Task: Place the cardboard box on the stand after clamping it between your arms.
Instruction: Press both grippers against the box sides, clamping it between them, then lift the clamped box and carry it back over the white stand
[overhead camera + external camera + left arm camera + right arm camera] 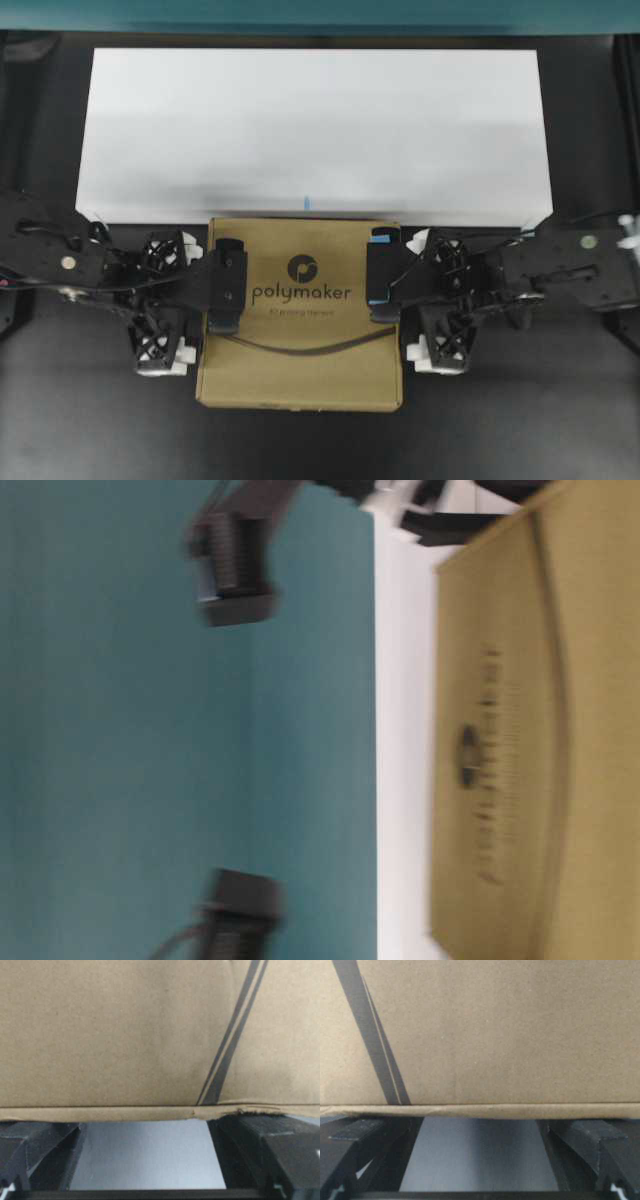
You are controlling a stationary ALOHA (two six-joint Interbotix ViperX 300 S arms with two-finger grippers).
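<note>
The left pincer and the right pincer both stand spread wide, one at each side edge of the box, and neither has closed on anything; the wrist views show each pair of black fingers straddling a box edge, though contact cannot be made out there. The wide low white rectangular stand is the biggest thing here, lying on the dark surface with a small blue mark on its near edge. Just in front of it, touching or nearly touching that edge, lies the square flat brown cardboard box, printed with a dark round logo, the word "polymaker" and a curved dark line. It is probably light and fairly stiff, but its smooth sides could slip and its walls may buckle under hard pressure. The best hold is likely even, opposed pressure at mid-length of the two side edges, kept level.
</note>
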